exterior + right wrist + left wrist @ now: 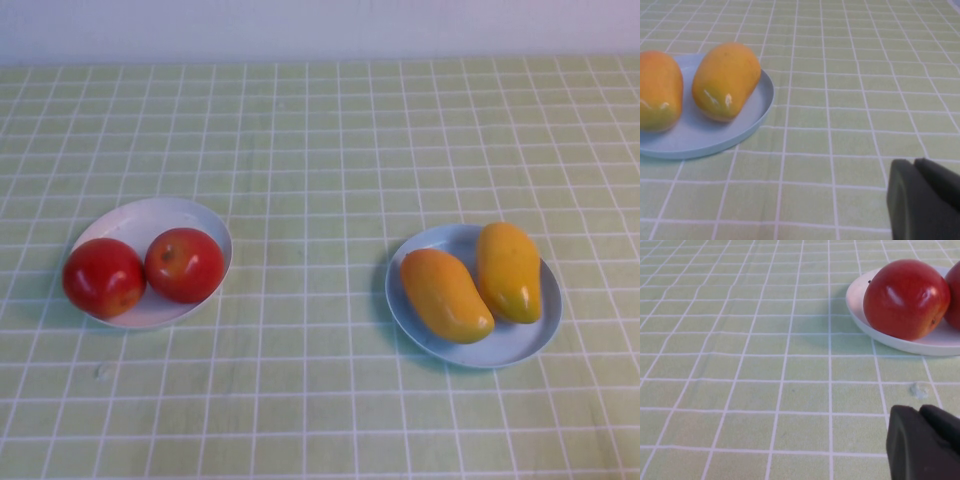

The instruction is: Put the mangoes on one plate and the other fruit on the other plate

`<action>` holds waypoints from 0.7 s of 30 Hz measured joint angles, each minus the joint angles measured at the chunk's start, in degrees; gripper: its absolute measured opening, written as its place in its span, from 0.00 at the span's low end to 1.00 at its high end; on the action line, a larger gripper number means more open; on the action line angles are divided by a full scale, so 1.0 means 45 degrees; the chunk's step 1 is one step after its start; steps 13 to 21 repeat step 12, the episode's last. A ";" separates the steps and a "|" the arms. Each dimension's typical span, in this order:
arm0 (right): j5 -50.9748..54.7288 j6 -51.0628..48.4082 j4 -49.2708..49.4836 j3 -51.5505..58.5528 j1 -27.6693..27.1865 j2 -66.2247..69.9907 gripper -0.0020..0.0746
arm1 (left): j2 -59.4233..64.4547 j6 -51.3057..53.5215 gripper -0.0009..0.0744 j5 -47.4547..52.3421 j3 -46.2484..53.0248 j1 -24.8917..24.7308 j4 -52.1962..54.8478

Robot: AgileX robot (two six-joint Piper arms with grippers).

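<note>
Two red apples lie side by side on the white plate at the left. Two yellow-orange mangoes lie on the light blue plate at the right. Neither arm shows in the high view. My left gripper is shut and holds nothing, hanging over bare cloth a short way from the white plate and its nearer apple. My right gripper is also shut and holds nothing, set apart from the blue plate with two mangoes on it.
A light green tablecloth with a white grid covers the table. A pale wall runs along the far edge. A small pale speck lies on the cloth near the left gripper.
</note>
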 joint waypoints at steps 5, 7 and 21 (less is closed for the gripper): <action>0.0000 -0.0053 0.0048 0.0000 0.0000 0.0000 0.01 | 0.0000 0.0000 0.01 0.0000 0.0000 0.0000 0.0000; 0.0000 -0.0053 0.0048 0.0000 0.0000 0.0000 0.01 | 0.0000 0.0000 0.01 0.0000 0.0000 0.0000 0.0000; 0.0000 -0.0082 0.0048 0.0000 0.0000 0.0000 0.01 | 0.0000 0.0000 0.01 0.0000 0.0000 0.0000 0.0000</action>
